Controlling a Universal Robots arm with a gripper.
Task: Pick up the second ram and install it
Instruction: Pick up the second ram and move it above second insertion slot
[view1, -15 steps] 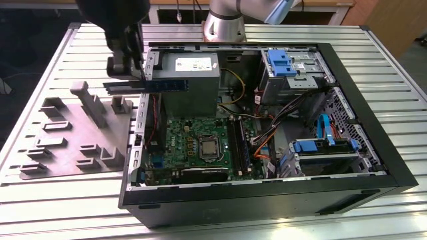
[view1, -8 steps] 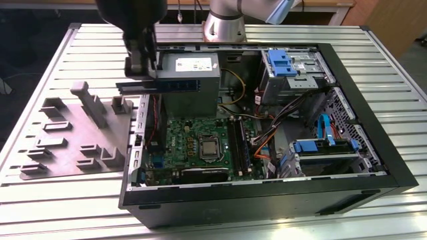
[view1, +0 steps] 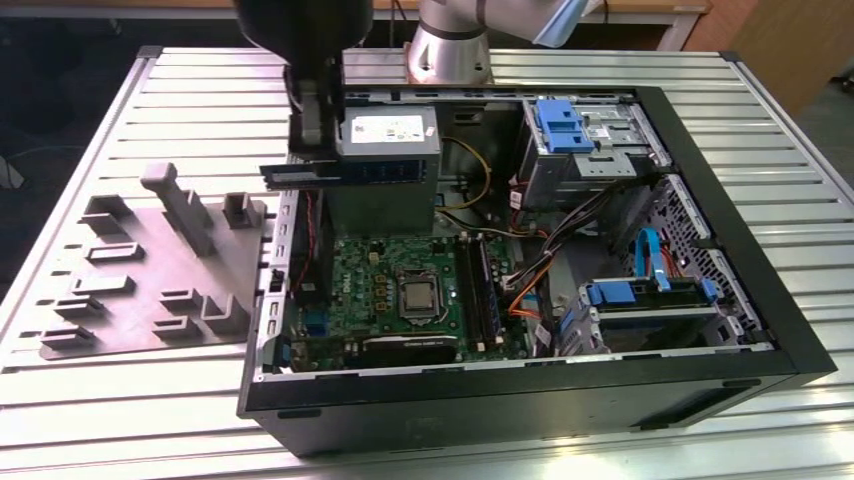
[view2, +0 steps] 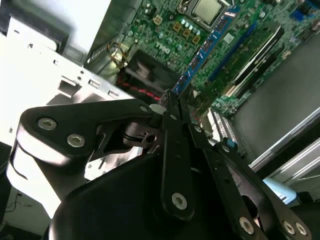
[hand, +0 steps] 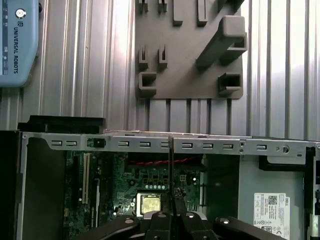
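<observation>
Your work surface was a ribbed silver metal table (view1: 134, 400), and on it lay a black computer tower case (view1: 507, 405) on its side with the panel off, showing the green motherboard (view1: 374, 270) with its square silver processor (view1: 418, 295). On the table at the exterior view's left, just beside the case, sat the grey moulded plastic fixture (view1: 147, 270) with its upright posts. Your arm's black gripper (view1: 312, 158) hung over the case wall on that side, close to the boxy grey power supply (view1: 387, 135). Its jaws were clenched on the second ram (view1: 360, 173) — the thin, long, dark memory stick with a blue-green board. You held it level and on edge in the air, clear of the motherboard, with one end reaching out past the case wall toward the fixture and the other in front of the power supply. In the second wrist view the stick (view2: 202, 50) ran out from between the closed jaws of the gripper (view2: 172, 97), above the board. In the first wrist view it showed edge-on as a thin dark line (hand: 171, 170) — crossing the case's metal rim (hand: 125, 144).
</observation>
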